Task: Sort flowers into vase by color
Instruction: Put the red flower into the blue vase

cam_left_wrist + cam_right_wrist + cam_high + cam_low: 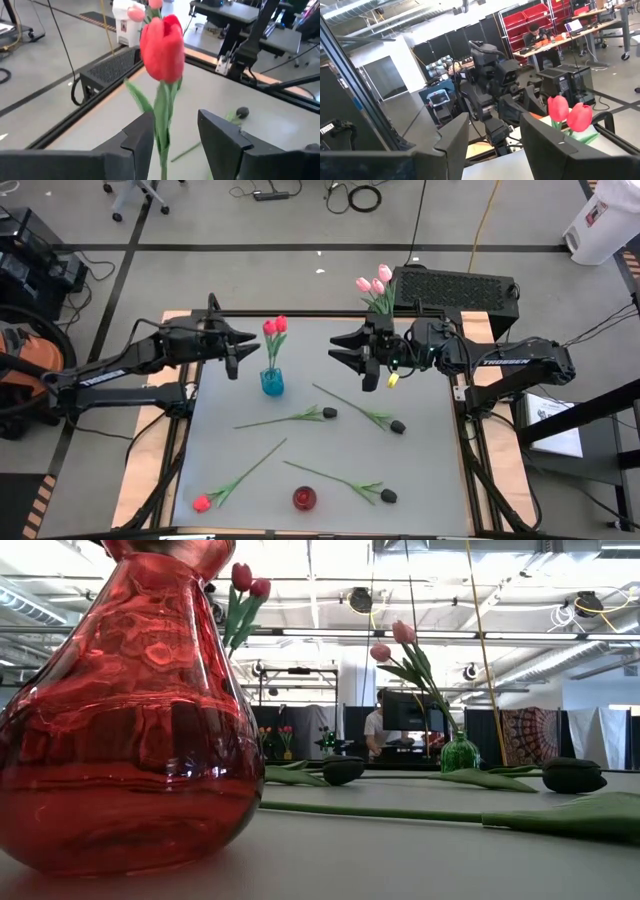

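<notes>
Red tulips stand between both raised, open end effectors.

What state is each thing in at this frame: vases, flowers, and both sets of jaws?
Blue vase: upright, holding two red tulips.
Green vase: upright, holding pink tulips.
Red vase: upright, empty.
Third red tulip: lying flat on the table.
Black tulips: three, lying flat on the table.
Left gripper: jaws open, beside the red tulips' stems.
Right gripper: jaws open, empty.
</notes>
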Robot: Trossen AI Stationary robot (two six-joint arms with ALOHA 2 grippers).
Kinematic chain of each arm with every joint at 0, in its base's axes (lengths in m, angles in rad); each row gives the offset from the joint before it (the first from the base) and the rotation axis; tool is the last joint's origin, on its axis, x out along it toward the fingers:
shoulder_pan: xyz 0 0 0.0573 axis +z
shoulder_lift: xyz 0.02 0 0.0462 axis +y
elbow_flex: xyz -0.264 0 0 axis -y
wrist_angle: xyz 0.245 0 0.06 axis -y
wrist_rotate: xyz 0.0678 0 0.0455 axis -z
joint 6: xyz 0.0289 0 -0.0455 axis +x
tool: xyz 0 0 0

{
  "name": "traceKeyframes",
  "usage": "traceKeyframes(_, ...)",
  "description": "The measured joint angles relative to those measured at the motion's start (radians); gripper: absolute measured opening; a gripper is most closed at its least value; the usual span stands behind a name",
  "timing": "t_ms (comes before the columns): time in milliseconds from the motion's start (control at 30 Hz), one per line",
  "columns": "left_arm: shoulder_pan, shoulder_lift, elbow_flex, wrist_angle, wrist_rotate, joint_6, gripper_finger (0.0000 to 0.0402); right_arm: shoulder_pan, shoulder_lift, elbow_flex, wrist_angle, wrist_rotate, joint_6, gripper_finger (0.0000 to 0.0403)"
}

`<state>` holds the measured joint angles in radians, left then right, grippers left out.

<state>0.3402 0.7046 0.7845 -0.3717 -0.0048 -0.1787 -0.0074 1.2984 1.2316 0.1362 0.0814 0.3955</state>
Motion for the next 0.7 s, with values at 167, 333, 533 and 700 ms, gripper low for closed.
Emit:
traceKeyframes(167, 0.000, -0.056, 0.000, -0.042, 0.001, -0.054, 0.0160, 0.000, 0.000, 0.000, -0.013, 0.000, -0.019, 0.0169)
traceKeyframes(333, 0.000, -0.114, 0.001, -0.072, 0.022, -0.112, 0.0160, -0.009, 0.000, 0.000, -0.022, 0.000, -0.020, 0.0169)
traceKeyframes(533, 0.000, -0.176, 0.000, -0.095, 0.135, -0.209, 0.0160, -0.018, 0.000, 0.000, -0.051, 0.000, -0.033, 0.0169)
traceKeyframes(700, 0.000, -0.205, 0.020, -0.181, 0.283, -0.290, 0.0160, -0.018, 0.000, 0.000, -0.059, 0.000, -0.046, 0.0169)
